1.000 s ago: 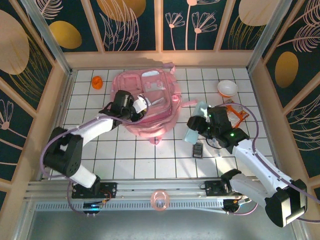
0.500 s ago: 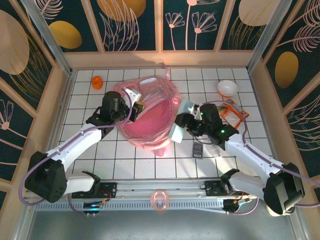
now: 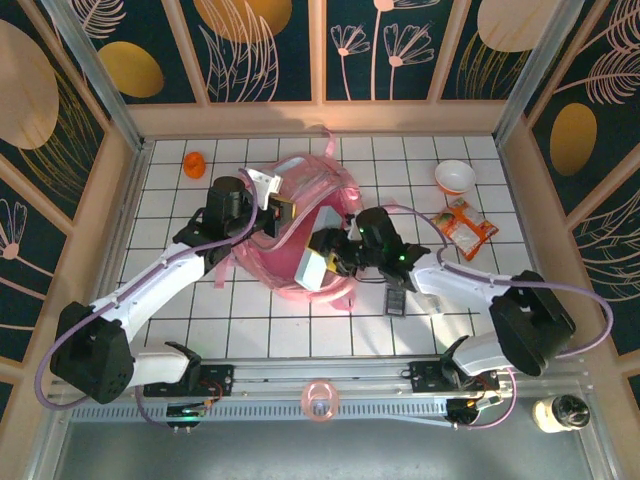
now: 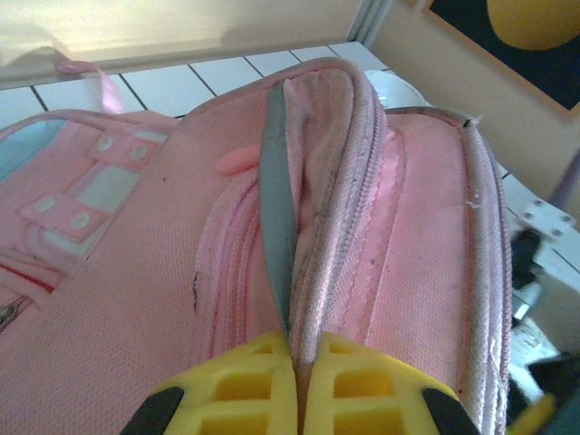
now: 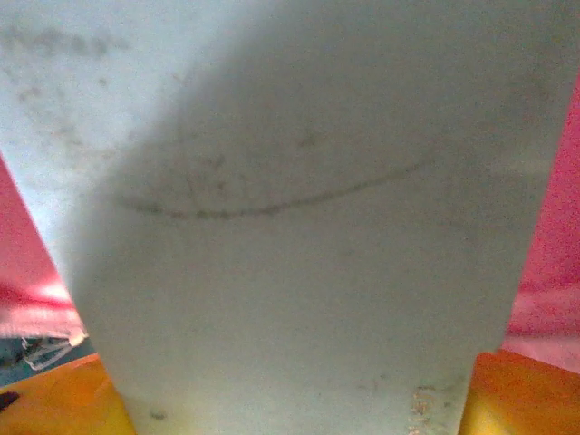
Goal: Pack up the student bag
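At centre of table [image 3: 250, 320]: student bag [image 3: 285, 255], rim pinched tight by left gripper [image 4: 297, 349]. Pale box [image 3: 312, 266] grasped by right gripper [image 3: 336, 254] at bag mouth. Step: insertion. Next: box to be pushed inside, then released.

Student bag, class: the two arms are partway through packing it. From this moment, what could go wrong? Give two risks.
1. The left gripper pinches only a thin fold of the student bag at its zip edge. The fabric may slip free and the opening sag shut.
2. The right gripper holds a wide pale box at the bag's near rim. It may catch on that rim and shove the bag instead of going in.
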